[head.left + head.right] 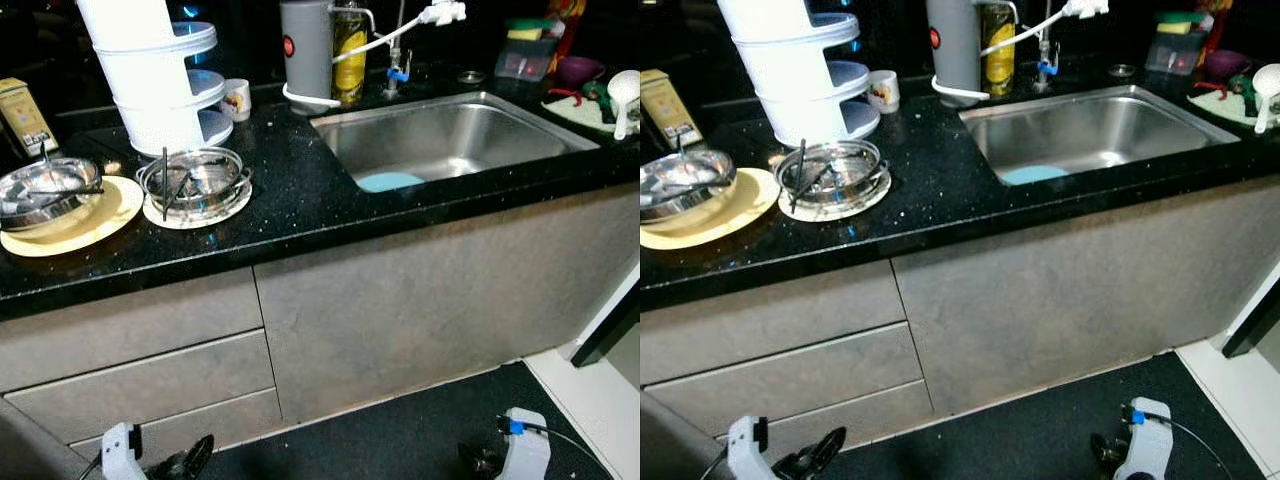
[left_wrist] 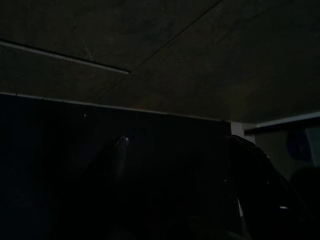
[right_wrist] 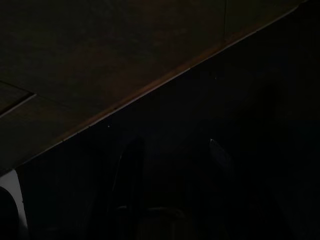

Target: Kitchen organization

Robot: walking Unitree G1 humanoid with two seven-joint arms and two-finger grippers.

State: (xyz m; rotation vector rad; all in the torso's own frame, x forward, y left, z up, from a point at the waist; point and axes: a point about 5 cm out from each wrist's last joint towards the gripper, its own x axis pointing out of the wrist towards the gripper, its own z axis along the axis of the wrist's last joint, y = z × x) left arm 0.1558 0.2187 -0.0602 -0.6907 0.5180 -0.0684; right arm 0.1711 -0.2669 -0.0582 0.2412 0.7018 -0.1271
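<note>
Steel bowls: one [image 1: 195, 180] on a white plate [image 1: 232, 205], left of the sink [image 1: 455, 140] on the black tabletop [image 1: 300, 190]; another [image 1: 45, 190] on a yellow plate [image 1: 105, 215], farther left. White tiered rack [image 1: 155, 75] behind them. Blue item [image 1: 390, 181] (indistinct) inside the sink. Left gripper [image 2: 175, 185] low by the cabinet, fingers spread, empty. Right gripper [image 3: 172, 160] likewise, parted, holding nothing.
</note>
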